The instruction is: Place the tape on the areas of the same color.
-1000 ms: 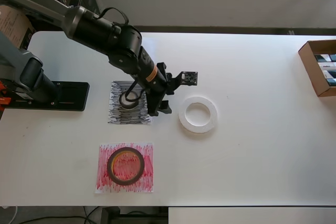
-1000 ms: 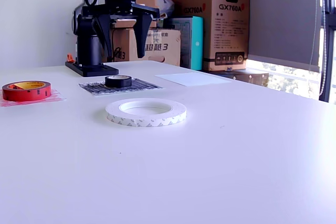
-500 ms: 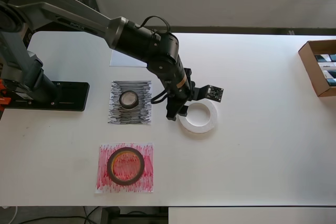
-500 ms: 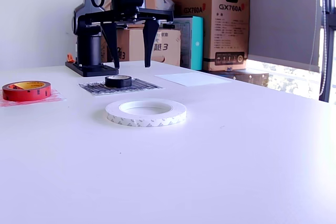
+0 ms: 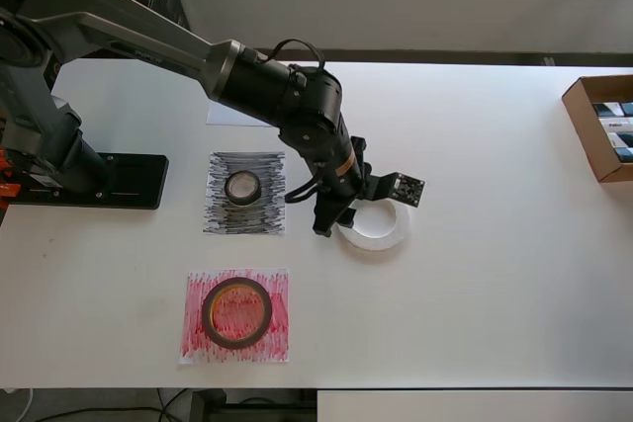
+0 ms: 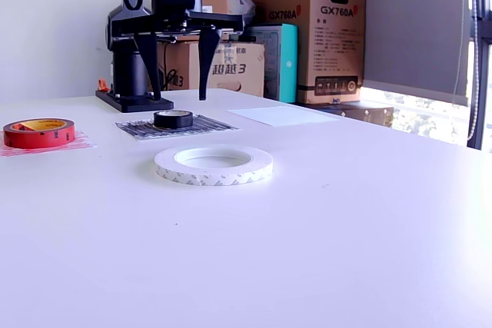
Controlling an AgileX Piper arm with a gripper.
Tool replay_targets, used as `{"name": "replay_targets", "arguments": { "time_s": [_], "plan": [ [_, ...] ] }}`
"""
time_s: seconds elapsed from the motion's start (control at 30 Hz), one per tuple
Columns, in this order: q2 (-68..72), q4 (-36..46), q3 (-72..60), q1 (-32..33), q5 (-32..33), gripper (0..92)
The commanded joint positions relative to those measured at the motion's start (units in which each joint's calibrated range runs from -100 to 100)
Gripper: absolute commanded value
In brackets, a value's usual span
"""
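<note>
A single arm reaches across a white table (image 5: 495, 284), its gripper (image 6: 175, 63) hanging with fingers (image 6: 206, 63) spread wide apart and nothing between them. In the overhead view the gripper (image 5: 341, 210) sits over the left edge of the large white ring (image 5: 381, 229); the exterior view shows the fingertips clear above the tabletop.

The white ring (image 6: 214, 164) lies flat on bare table, well apart from the plain white sheet (image 6: 283, 115), which rests toward the far edge and is mostly hidden beneath the arm from above (image 5: 229, 116). The small black roll (image 5: 242, 187) sits inside the black-scribbled sheet (image 5: 244, 194), just left of the gripper in the overhead view. The dark-red roll (image 5: 236, 312), with its yellowish core, lies within the red-scribbled sheet (image 5: 236, 316) near the table's front edge.

Open tabletop stretches across the overhead view's right half, from the ring to a cardboard box (image 5: 584, 126) at the right edge holding a few small packaged items too small to identify. The arm's black base plate (image 5: 109, 181) stands at the left edge. Stacked cartons (image 6: 307, 32) line the background of the exterior view.
</note>
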Motion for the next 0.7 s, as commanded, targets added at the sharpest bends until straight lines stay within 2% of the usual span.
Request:
{"name": "replay_targets", "arguments": {
  "time_s": [0.0, 0.3, 0.67],
  "plan": [
    [0.86, -0.20, -0.64, -0.94, -0.68, 57.6],
    [6.57, -0.88, -9.27, -2.28, -2.15, 57.1],
    [6.94, -0.96, -9.18, -1.73, -2.15, 57.0]
  ]
}}
